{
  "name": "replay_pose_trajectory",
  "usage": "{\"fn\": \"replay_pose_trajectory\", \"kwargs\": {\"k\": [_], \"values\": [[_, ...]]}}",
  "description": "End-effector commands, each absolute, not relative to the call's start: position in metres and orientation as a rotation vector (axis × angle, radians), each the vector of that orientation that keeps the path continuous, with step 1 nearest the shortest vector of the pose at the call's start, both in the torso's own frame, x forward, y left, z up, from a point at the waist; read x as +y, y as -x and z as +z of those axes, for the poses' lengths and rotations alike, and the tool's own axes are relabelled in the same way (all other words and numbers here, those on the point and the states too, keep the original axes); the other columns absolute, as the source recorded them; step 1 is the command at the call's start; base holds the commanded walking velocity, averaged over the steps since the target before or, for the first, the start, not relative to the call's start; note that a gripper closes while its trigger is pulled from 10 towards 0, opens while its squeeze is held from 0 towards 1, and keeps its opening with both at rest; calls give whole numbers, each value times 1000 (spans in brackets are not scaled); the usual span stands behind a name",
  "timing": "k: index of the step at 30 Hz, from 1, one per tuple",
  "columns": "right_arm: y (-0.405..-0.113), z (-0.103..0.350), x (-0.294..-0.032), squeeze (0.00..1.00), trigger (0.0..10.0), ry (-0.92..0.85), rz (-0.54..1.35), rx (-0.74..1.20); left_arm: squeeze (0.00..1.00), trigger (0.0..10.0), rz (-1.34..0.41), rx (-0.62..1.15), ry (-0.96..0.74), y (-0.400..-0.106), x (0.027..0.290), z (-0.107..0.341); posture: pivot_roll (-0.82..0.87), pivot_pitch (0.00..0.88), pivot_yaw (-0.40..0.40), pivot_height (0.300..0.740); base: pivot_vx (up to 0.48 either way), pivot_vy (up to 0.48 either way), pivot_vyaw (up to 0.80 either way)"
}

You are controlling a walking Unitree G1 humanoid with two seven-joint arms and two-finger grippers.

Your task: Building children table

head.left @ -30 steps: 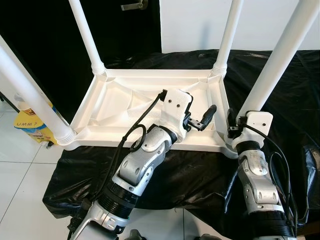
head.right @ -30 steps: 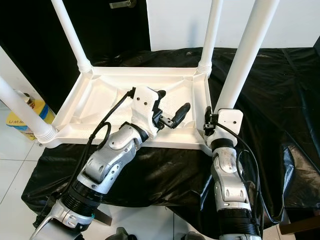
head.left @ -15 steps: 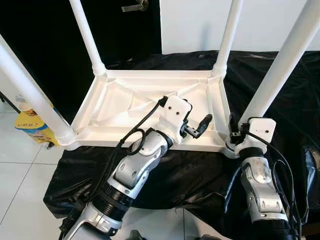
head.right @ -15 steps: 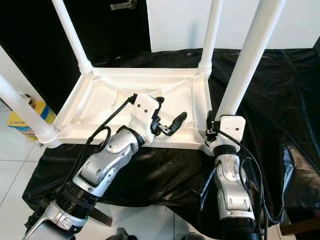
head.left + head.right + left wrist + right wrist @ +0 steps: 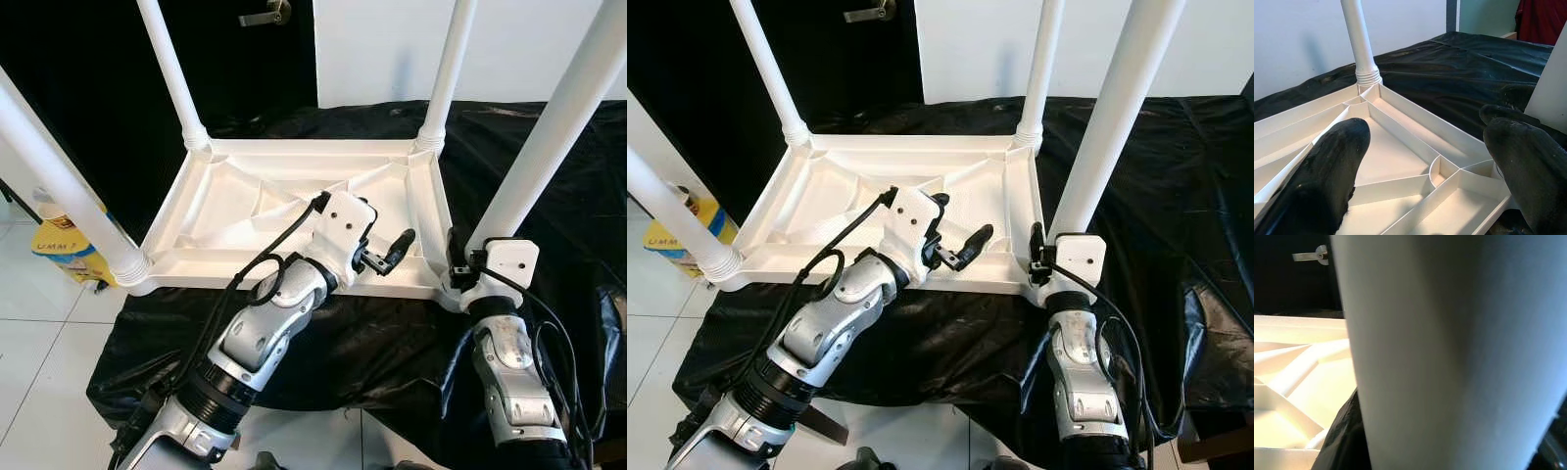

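- Left gripper (image 5: 390, 257): fingers spread wide, empty, poised above the inside of the upturned white table (image 5: 245, 201) near its front right corner.
- Right gripper (image 5: 460, 262): at base of the near-right leg (image 5: 549, 127); leg pressed close between its fingers; whether they clamp it, cannot tell.
- Table lies upside down on black sheet (image 5: 549, 176), four legs up.
- Yellow container (image 5: 61, 243) on floor, beside the table's left corner.

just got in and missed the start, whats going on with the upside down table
A humanoid robot is assembling a white plastic children's table, which lies upside down on a black plastic sheet with all four white round legs standing up. Its right claw is at the base of the near right leg, apparently gripping it. Its left claw hovers open over the table's ribbed underside near that corner, holding nothing.
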State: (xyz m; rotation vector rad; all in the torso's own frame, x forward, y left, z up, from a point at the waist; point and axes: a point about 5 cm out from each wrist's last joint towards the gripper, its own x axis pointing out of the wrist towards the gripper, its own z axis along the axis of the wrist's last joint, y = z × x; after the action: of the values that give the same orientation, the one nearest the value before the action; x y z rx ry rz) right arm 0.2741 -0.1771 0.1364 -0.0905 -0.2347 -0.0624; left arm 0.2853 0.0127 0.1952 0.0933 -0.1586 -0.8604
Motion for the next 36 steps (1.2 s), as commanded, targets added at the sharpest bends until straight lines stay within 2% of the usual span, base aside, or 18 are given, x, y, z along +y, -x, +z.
{"fn": "replay_pose_trajectory", "kwargs": {"k": [1,18,36], "values": [[-270,115,-173,0,10000,94,-18,-140,0,10000,-1089,-164,-122,-274,5,195,-89,37,67,740,0,0,0],[-269,106,-167,0,10000,89,89,-119,0,10000,-1096,-166,-127,-272,6,197,-84,45,68,740,0,0,0],[-277,101,-171,0,10000,-25,73,-24,0,10000,-1087,-170,-126,-272,7,199,-80,54,62,740,0,0,0]]}}
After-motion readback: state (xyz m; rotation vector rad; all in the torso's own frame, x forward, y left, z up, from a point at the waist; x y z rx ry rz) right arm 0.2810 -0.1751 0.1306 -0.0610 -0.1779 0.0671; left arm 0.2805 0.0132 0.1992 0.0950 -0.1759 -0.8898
